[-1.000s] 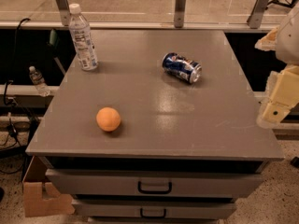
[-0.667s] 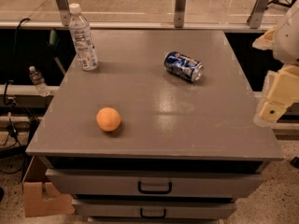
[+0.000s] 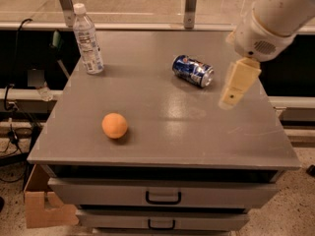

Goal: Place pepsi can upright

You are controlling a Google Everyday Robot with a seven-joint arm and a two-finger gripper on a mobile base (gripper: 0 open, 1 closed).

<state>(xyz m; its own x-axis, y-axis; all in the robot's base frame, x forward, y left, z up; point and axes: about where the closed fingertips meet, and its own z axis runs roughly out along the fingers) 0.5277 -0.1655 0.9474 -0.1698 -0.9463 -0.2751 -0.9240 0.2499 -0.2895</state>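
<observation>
the small dark blue aluminium pepsi can (image 3: 193, 71) lies on its side at upper centre-right of the frame, long axis slanting down-right, silver end toward my beige gripper (image 3: 239, 82) hovering just right of it, empty, how far open i cannot tell.

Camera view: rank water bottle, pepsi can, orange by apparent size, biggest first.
1. water bottle, clearly largest.
2. pepsi can, lying on its side.
3. orange, close to the can and nearer the camera, so 2 versus 3 is unsure.
The gripper hangs right of the can, over the cabinet top.
</observation>
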